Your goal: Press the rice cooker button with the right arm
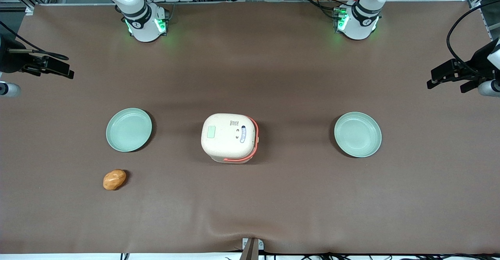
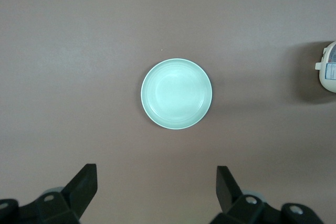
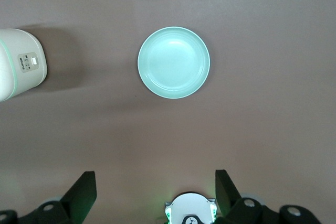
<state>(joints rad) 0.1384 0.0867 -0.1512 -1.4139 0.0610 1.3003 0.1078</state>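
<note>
The rice cooker stands in the middle of the table with its cream lid closed and its coral handle band down. The button is a small mint-green rectangle on the lid, at the edge toward the working arm's end. My right arm's gripper hangs open and empty at the working arm's end of the table, well away from the cooker and farther from the front camera. In the right wrist view the gripper has its fingers spread wide, and the cooker shows at the edge.
One mint-green plate lies between the gripper and the cooker and shows in the right wrist view. A second plate lies toward the parked arm's end. An orange-brown lump lies nearer the front camera than the first plate.
</note>
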